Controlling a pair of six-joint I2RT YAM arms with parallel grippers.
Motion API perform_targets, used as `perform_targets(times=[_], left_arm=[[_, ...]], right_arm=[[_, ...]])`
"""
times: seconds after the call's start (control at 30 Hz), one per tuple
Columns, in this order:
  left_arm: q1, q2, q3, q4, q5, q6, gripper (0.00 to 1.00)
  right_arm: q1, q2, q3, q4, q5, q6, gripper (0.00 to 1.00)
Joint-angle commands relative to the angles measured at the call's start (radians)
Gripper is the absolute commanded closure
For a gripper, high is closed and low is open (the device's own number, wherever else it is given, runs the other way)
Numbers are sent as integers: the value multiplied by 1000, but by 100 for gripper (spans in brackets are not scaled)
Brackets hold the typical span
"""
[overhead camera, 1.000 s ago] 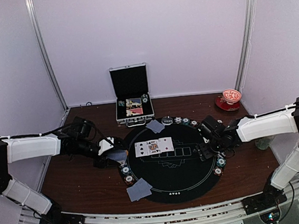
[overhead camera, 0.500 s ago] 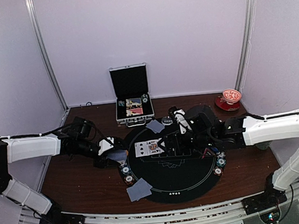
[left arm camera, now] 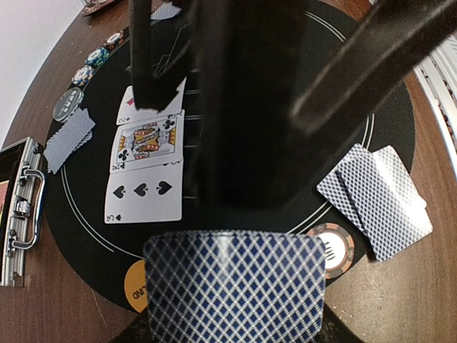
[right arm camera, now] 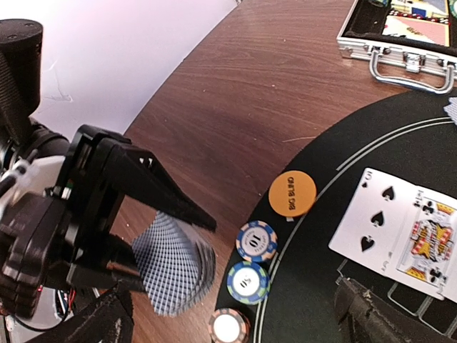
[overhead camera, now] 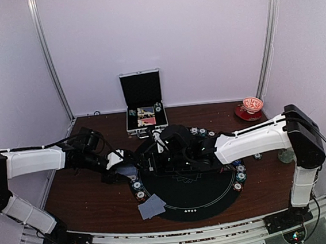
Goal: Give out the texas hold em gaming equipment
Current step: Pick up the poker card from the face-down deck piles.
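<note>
On the brown table (overhead camera: pixel 84 199), at the left edge of the round black mat (overhead camera: pixel 188 203), the left gripper (overhead camera: pixel 122 164) pinches a stack of cards (overhead camera: pixel 128 170). Just right of it, mid-frame, the right gripper (overhead camera: pixel 156 150) is spread wide and holds nothing. The cards look thin, light and slippery, so I would take one by its free edge.

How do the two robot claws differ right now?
The left gripper holds a stack of blue-backed cards; the right gripper is open and holds nothing. The left gripper sits at the black mat's left edge; the right gripper reaches across the mat towards it. Both are black two-finger claws.
</note>
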Motion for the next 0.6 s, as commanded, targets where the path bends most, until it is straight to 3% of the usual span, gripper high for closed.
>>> perform_targets(times=[0.0,0.57], left_arm=[[1,-21,4,11,28,12,44],[2,-20,5,8,31,14,44]], right_arm=[[1,71,76,53,-41,40,1],[-7,236,202,44,-102,65,14]])
